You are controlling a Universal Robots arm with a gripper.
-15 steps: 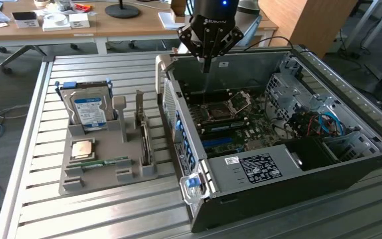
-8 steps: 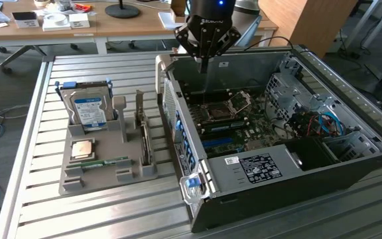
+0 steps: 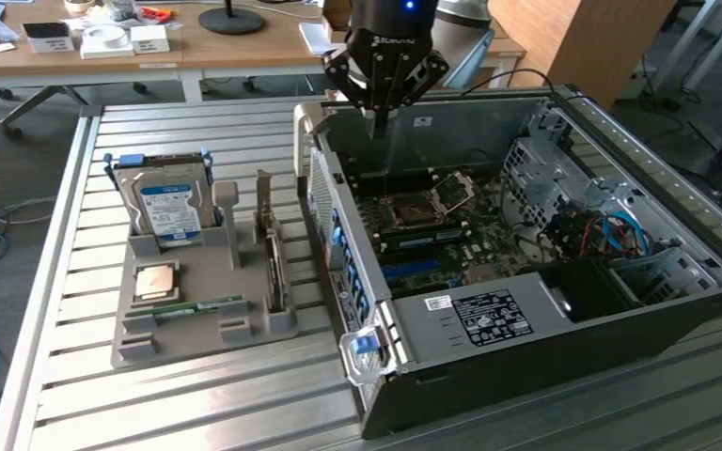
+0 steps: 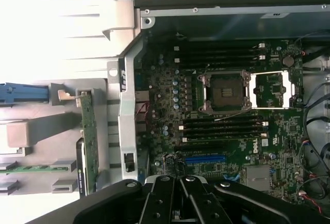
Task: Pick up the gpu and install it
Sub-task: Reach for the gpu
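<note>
The gpu (image 3: pixel 271 256) stands on edge in a slot of the grey parts holder (image 3: pixel 192 329) on the slatted table, its silver bracket at the far end. In the wrist view the gpu (image 4: pixel 90 141) shows as a thin green strip beside the case wall. My gripper (image 3: pixel 380 120) hangs shut and empty above the far end of the open computer case (image 3: pixel 562 338), to the exterior view's right of the gpu and well apart from it. The black fingers (image 4: pixel 170 201) of the gripper (image 4: pixel 180 190) sit pressed together over the motherboard (image 4: pixel 227 131), near its blue slot (image 4: pixel 205 158).
The holder also carries a silver hard drive (image 3: pixel 166 209), a copper-toned processor chip (image 3: pixel 158 280) and a narrow green memory stick (image 3: pixel 200 306). Cables (image 3: pixel 600 235) are bunched at the case's right end, and a labelled metal panel lies on its near side. Desks stand behind the table.
</note>
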